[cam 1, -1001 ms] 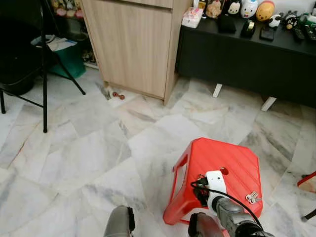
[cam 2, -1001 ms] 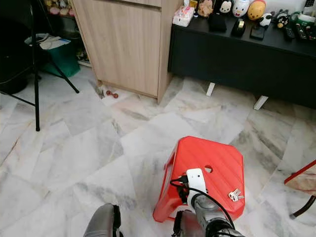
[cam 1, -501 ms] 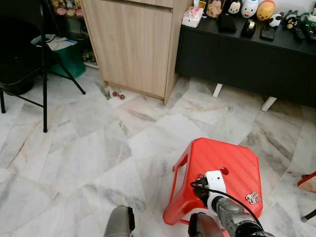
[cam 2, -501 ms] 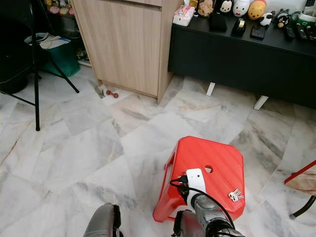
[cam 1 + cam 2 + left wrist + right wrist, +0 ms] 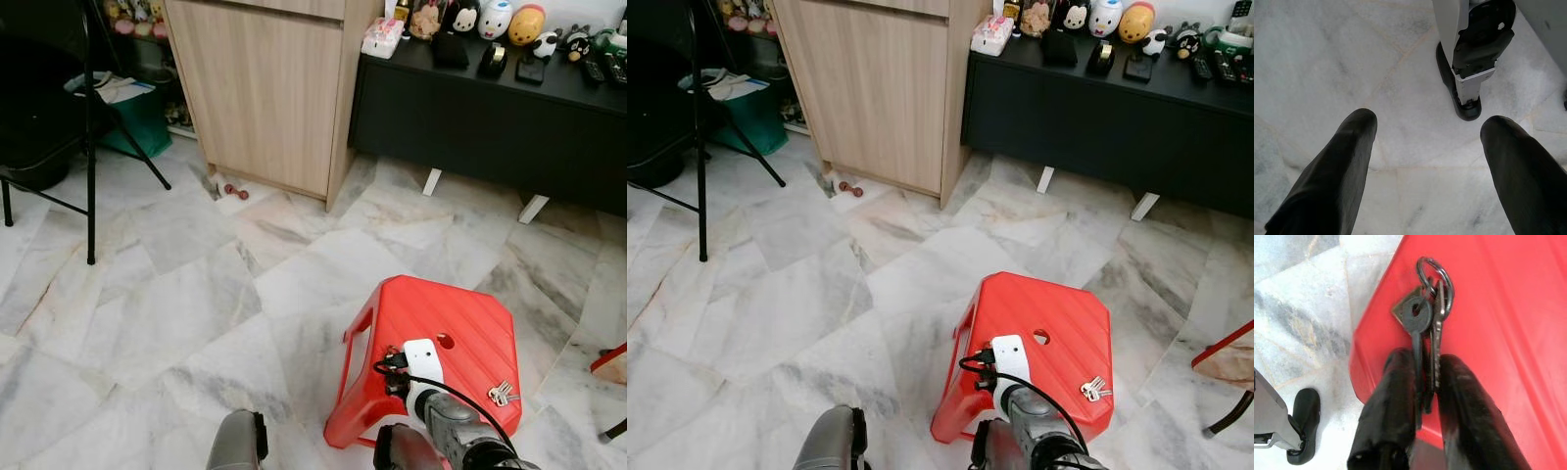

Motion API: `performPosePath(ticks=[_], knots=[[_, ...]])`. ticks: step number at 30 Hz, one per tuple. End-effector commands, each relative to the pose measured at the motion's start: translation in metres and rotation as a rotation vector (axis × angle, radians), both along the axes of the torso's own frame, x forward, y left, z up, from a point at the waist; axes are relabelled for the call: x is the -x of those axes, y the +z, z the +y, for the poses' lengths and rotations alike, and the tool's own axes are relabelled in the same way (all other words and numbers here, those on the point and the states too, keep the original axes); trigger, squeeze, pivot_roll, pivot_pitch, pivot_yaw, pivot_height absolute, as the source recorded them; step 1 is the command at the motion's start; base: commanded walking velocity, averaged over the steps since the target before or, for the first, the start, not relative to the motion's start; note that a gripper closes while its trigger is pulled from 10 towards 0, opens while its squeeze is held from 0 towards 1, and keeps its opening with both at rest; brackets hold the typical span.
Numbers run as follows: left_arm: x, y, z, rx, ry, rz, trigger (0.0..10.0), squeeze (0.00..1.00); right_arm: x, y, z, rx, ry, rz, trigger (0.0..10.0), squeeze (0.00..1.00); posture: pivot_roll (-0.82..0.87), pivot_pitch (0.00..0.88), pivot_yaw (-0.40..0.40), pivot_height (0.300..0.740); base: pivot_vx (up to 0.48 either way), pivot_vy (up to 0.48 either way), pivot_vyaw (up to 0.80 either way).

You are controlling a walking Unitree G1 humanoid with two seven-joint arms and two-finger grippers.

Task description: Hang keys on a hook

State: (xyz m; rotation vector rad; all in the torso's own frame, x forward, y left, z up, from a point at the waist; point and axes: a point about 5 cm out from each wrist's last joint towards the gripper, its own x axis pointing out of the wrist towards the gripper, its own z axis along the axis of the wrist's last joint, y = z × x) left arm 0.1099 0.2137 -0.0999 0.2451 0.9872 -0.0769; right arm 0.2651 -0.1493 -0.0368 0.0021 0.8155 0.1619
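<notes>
In the right wrist view my right gripper [image 5: 1425, 363] is shut on a bunch of dark keys [image 5: 1422, 316]; their ring [image 5: 1435, 271] sticks out past the fingertips, over the edge of the red plastic stool [image 5: 1508, 333]. In the head views the right wrist [image 5: 422, 360] hovers over the stool's [image 5: 460, 318] near left part. A small silver bunch of keys [image 5: 502, 394] lies on the stool's near right corner, apart from the wrist. My left gripper [image 5: 1429, 122] hangs open over the marble floor beside my foot [image 5: 1466, 105].
A wooden cabinet [image 5: 265, 88] stands ahead on the left. A low black sideboard [image 5: 490, 108] with toys and remotes is ahead on the right. A black folding chair [image 5: 59, 108] is at far left. A red frame [image 5: 609, 357] shows at the right edge.
My right wrist has shifted slightly left and nearer over the stool. The keys on the stool lie where they were. The left arm has not moved.
</notes>
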Motion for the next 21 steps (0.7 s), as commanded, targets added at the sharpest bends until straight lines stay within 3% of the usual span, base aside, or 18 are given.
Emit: performPosePath(ticks=[1, 12, 21], knots=[[-0.005, -0.001, -0.02, 0.051, -0.059, -0.005, 10.0, 0.0, 0.004, -0.003, -0.003, -0.006, -0.022, 0.021, 0.0, 0.0, 0.09, 0.098, -0.094, 0.625, 0.0, 0.0, 0.0], [-0.011, 0.0, -0.021, 0.05, -0.057, -0.011, 10.0, 0.0, 0.0, 0.0, -0.011, 0.025, -0.097, -0.031, 0.0, 0.0, 0.08, 0.089, -0.096, 0.625, 0.0, 0.0, 0.0], [-0.013, 0.0, -0.022, 0.046, -0.055, -0.009, 10.0, 0.0, -0.004, 0.007, -0.022, 0.018, -0.221, -0.15, 0.0, 0.0, 0.09, 0.058, -0.101, 0.625, 0.0, 0.0, 0.0]])
